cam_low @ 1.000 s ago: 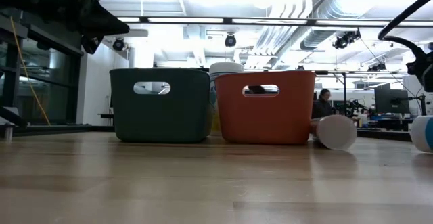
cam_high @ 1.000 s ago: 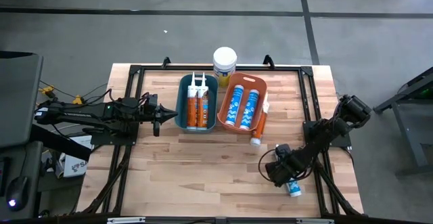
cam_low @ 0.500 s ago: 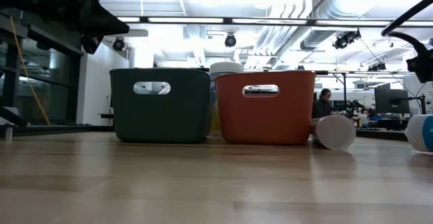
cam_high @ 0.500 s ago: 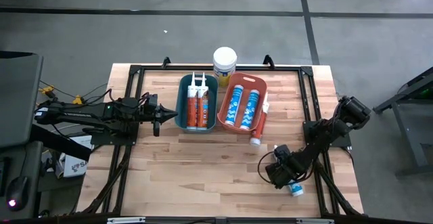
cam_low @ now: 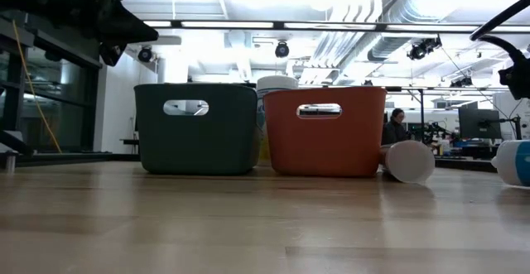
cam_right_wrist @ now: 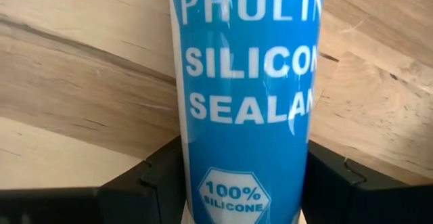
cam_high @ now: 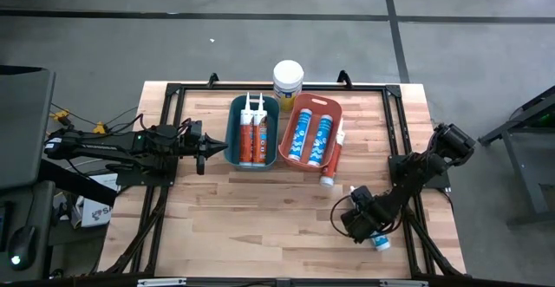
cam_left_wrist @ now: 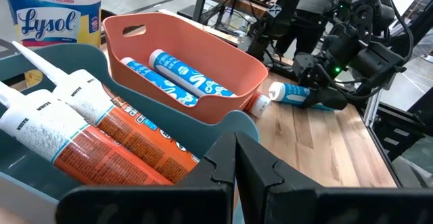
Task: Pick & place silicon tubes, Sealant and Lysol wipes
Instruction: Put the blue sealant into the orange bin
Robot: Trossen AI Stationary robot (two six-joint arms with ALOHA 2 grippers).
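Right gripper [cam_high: 371, 231] is down at the near right of the worktop [cam_high: 260, 209], fingers [cam_right_wrist: 159, 176] either side of a blue silicone sealant tube [cam_right_wrist: 247, 95] lying flat; can't tell if they're actually squeezing it. Left gripper [cam_high: 211, 147] hangs just left of the teal bin [cam_high: 232, 131], fingers [cam_left_wrist: 233, 166] closed on nothing. Teal bin has two orange tubes [cam_high: 252, 134], orange bin [cam_high: 286, 135] two blue ones [cam_high: 310, 137]. Lysol wipes [cam_high: 288, 81] stand at the far edge behind the bins.

Two plastic bins, one teal [cam_high: 252, 131] and one orange [cam_high: 311, 133], three orange sealant tubes [cam_high: 252, 136], three blue silicone tubes [cam_high: 312, 138], one white-lidded Lysol wipes canister [cam_high: 288, 80]
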